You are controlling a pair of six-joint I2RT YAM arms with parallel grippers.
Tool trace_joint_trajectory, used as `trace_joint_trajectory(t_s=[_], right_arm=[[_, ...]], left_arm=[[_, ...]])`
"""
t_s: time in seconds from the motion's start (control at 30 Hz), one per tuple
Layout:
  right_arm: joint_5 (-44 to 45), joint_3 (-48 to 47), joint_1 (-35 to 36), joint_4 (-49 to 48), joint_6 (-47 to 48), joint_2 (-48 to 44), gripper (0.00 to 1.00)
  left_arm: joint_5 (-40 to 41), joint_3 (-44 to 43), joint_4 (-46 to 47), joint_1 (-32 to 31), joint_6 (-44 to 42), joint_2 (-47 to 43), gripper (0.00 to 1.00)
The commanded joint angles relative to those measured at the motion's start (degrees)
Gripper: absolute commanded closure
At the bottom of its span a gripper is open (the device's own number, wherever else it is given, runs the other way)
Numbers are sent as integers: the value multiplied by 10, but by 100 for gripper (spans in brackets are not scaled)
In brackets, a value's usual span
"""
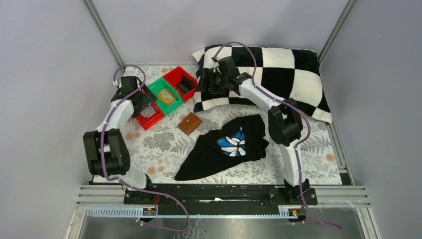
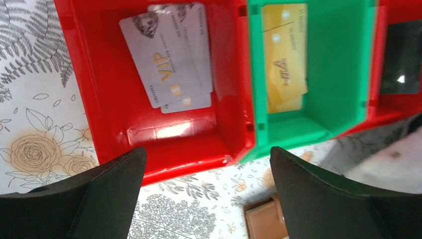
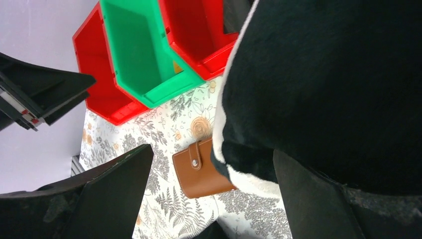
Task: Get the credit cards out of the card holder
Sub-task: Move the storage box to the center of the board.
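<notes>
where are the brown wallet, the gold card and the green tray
brown wallet (image 3: 203,175): right wrist view, middle of its closed cover
gold card (image 2: 283,55): left wrist view, centre of its face
green tray (image 2: 336,64): left wrist view, bare floor beside the card

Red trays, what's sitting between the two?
The green tray, with yellow cards in it, sits between the red tray holding grey cards and the far red tray, clearest in the left wrist view.

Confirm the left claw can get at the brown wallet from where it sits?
Probably yes. The brown wallet lies closed on the floral cloth with nothing on top, and the open left claw hangs over the red tray close by.
</notes>
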State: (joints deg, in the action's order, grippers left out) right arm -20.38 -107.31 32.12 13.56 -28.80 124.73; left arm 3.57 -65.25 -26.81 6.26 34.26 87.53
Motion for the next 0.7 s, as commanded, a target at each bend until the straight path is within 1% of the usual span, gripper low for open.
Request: trace_joint_trajectory(t_s=[0.0, 0.1, 0.3, 0.53, 0.67], right_arm=[[-20, -55, -20, 10, -4, 33, 0], [-19, -77, -31, 17, 2, 54, 0], [-22, -110, -57, 9, 2, 91, 0], [-18, -157, -85, -9, -13, 128, 0], [-8, -192, -94, 3, 0, 148, 0]], left_arm=[[25, -9, 21, 10, 11, 27, 1], [44, 2, 17, 20, 18, 31, 1], [45, 41, 6, 66, 23, 25, 1], [50, 99, -18, 80, 24, -47, 1], [32, 103, -34, 80, 26, -109, 1]])
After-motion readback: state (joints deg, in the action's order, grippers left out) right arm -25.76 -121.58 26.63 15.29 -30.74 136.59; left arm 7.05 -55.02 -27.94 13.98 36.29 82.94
